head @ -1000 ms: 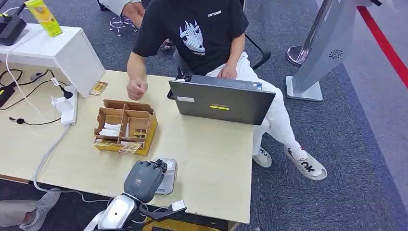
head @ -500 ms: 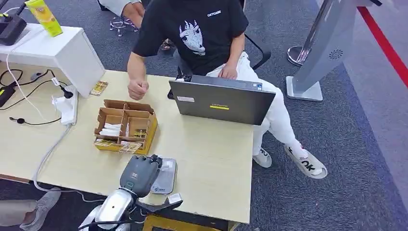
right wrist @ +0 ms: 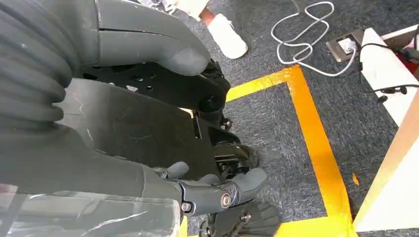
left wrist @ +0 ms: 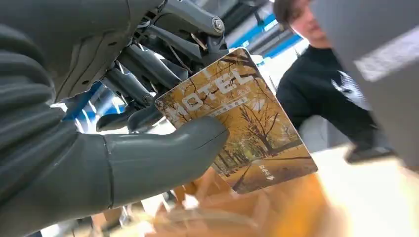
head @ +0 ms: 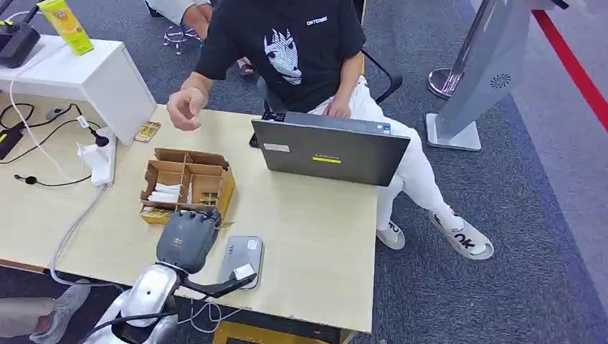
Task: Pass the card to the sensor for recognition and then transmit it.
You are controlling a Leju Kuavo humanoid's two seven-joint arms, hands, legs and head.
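Note:
My left hand hovers over the table's front, between the cardboard box and the grey card sensor. It pinches a yellow hotel card with an autumn tree print between thumb and fingers. In the head view the hand covers the card. The sensor lies flat just right of the hand. My right hand hangs over the floor with fingers curled in on nothing.
A seated person in a black shirt raises a hand above the table's far edge. A grey laptop stands at the back right. A white shelf, cables and a loose card lie left.
My left hand has moved left and away from over the sensor toward the cardboard box, uncovering the sensor. The person's hand has lifted off the table and opened.

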